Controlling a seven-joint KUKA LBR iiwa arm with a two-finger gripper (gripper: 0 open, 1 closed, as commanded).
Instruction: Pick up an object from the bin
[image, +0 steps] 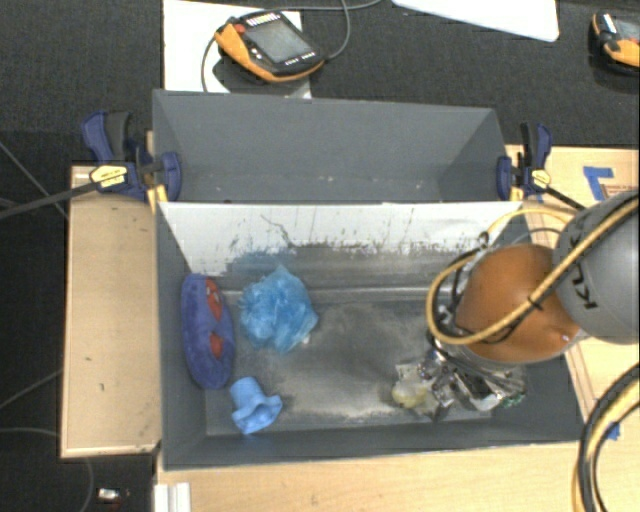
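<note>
My pincer (440, 388) sits low in the lower right of the bin (330, 150), just beside a small pale lump (407, 393). I cannot tell how open it is or whether it grips anything. The crumpled blue wad (278, 308) lies well apart at left, out of the way.

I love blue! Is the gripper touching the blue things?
No: the gripper is at the right of the bin, blue things at the left.

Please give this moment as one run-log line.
gripper low at front right of bin | next to it: small pale thing | left side: dark blue long thing, light blue wad, small blue piece
</note>
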